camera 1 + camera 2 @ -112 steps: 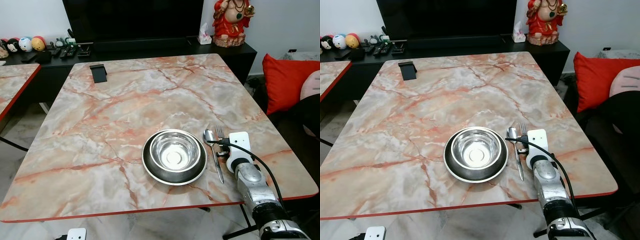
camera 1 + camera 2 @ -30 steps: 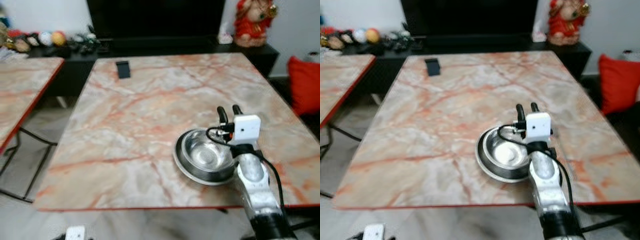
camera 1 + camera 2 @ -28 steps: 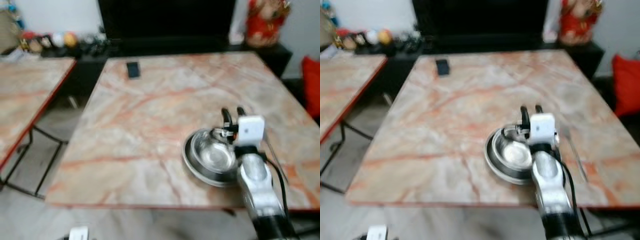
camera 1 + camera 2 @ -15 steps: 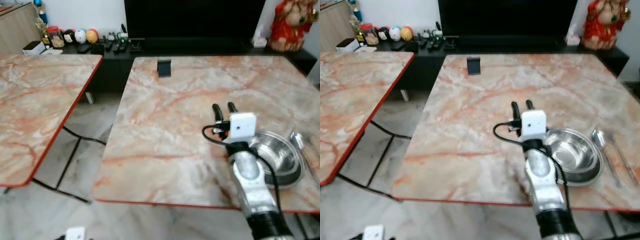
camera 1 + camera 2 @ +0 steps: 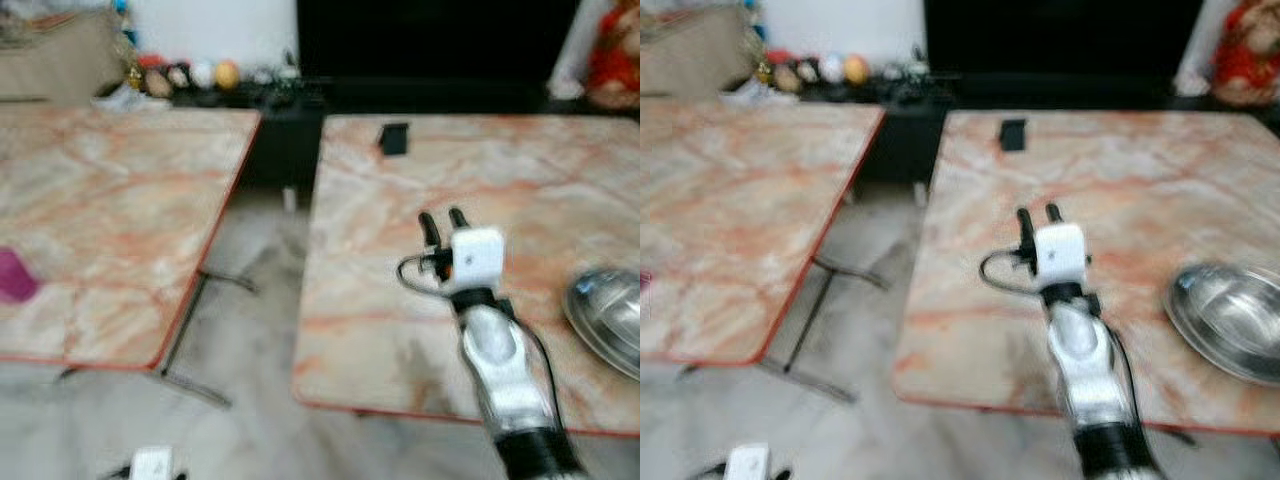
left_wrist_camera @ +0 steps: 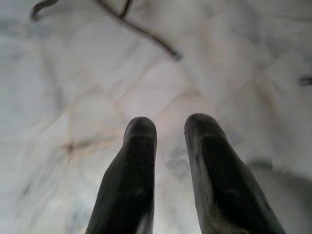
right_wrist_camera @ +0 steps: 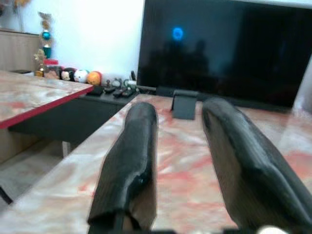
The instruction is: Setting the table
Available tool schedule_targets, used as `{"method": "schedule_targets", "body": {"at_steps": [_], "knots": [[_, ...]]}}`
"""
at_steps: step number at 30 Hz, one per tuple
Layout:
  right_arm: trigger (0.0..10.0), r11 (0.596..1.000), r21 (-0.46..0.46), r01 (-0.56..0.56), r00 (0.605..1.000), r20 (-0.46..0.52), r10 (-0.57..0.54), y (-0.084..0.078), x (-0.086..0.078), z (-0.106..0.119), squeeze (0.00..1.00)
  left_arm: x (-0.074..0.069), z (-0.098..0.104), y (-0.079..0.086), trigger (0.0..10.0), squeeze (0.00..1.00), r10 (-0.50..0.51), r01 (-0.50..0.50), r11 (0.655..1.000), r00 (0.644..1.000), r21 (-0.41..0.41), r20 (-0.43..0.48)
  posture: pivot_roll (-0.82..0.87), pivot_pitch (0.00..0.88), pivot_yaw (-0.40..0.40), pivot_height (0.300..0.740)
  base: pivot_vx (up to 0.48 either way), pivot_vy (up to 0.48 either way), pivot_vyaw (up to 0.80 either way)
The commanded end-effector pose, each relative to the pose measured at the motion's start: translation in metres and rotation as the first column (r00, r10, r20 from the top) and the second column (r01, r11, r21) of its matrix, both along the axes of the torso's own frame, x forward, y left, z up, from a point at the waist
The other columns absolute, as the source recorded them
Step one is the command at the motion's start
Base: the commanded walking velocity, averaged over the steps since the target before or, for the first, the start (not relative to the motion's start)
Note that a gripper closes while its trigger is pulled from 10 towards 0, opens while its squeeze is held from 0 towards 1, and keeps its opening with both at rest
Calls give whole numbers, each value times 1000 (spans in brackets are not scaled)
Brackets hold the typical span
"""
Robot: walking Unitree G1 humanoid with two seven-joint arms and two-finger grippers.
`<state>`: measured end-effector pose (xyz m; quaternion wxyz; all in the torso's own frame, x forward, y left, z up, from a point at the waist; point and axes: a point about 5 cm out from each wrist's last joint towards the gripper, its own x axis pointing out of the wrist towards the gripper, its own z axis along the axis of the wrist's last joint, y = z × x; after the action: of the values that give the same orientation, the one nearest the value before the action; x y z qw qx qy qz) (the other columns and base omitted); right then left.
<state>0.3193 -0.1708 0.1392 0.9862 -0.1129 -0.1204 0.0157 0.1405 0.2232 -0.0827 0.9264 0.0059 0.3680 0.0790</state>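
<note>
A steel bowl on a dark plate (image 5: 608,310) sits at the right edge of the marble dining table (image 5: 400,190), blurred. My right gripper (image 5: 444,225) is raised over the table's front half, well left of the bowl, open with nothing between its fingers. In the right wrist view the right gripper (image 7: 180,117) points across the table toward a black stand (image 7: 184,104). My left gripper (image 6: 170,131) hangs over the pale floor, its fingers a little apart and holding nothing.
A second marble table (image 5: 110,210) with a red edge stands to the left, with a purple thing (image 5: 12,276) on it. A floor gap (image 5: 250,330) separates the two tables. A dark screen (image 5: 430,50) and a low cabinet with small figures (image 5: 200,78) stand behind.
The whole view has swung left, so the bowl now lies at the right edge and the left table shows more. My right gripper has lifted off the spoon and fork.
</note>
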Motion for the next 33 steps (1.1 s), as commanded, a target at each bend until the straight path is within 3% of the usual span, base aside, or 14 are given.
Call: {"method": "schedule_targets", "body": {"at_steps": [1, 33], "knots": [[10000, 1000, 1, -28, 999, 27, 27, 8, 2, 8, 0, 1, 2, 7, 10000, 0, 12, -12, 1000, 1000, 16, -3, 12, 0, 24, 740, 0, 405, 800], [10000, 998, 42, -42, 999, 29, 41, 15, 7, 9, 0, -2, 0, 8, 10000, 0, 6, -6, 1000, 1000, 16, -23, 23, 0, 27, 740, 0, 405, 0]]}}
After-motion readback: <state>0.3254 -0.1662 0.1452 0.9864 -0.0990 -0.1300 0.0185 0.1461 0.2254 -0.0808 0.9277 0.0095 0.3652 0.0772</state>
